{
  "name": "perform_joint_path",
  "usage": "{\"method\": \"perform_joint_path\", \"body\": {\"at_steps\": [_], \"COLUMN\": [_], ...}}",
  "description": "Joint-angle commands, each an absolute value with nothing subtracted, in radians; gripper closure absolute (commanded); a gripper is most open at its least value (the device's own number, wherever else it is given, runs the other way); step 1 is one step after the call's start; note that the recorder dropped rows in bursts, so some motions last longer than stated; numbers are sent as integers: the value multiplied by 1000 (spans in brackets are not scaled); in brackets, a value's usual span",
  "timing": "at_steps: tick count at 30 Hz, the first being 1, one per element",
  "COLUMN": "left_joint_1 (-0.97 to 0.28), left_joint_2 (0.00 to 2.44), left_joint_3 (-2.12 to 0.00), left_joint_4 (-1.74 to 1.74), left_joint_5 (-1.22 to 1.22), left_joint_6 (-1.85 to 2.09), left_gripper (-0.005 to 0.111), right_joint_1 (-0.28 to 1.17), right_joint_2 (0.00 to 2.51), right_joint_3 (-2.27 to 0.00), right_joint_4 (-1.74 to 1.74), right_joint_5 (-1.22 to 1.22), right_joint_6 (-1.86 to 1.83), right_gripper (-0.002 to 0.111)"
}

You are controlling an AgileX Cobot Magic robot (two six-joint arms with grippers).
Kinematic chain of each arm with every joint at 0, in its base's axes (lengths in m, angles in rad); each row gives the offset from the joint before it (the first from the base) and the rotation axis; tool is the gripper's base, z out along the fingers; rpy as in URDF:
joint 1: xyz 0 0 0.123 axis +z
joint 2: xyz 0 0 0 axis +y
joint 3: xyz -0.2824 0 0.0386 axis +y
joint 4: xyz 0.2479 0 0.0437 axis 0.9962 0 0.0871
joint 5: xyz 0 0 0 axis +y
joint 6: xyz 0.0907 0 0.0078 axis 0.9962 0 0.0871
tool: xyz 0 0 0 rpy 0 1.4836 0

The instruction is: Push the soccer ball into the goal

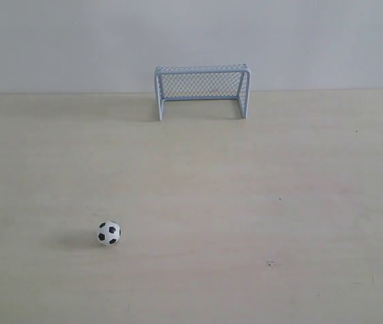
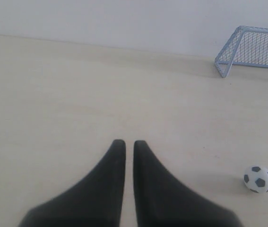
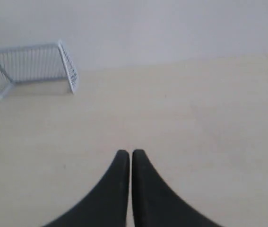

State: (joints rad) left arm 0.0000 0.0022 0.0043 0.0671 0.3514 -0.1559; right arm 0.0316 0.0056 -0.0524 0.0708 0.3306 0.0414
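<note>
The soccer ball, tiny and white with black patches, rests on the pale table at the front left of the exterior view. The goal stands at the table's far edge against the wall, its mouth facing the front. Neither arm shows in the exterior view. In the left wrist view the ball lies well off to one side of my left gripper, whose black fingers are shut with nothing between them; the goal is far beyond. My right gripper is shut and empty, with the goal in the distance; the ball is out of that view.
A pale wooden table spreads under everything, ending at a plain grey-white wall behind the goal. A few small dark specks mark the tabletop.
</note>
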Motion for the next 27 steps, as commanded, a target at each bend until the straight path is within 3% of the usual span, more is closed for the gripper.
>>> {"method": "perform_joint_path", "body": {"at_steps": [1,6,23,27], "left_joint_1": [2,2,2,2], "left_joint_2": [0,0,0,0], "left_joint_3": [0,0,0,0], "left_joint_4": [63,63,63,63], "left_joint_5": [342,342,340,340], "left_joint_6": [-165,-165,-165,-165], "left_gripper": [100,100,100,100], "right_joint_1": [29,29,29,29], "right_joint_2": [0,0,0,0], "right_joint_3": [-212,-337,-339,-339], "right_joint_4": [113,129,129,150], "right_joint_5": [206,173,159,32], "right_joint_6": [59,79,81,85], "right_gripper": [108,108,108,108]}}
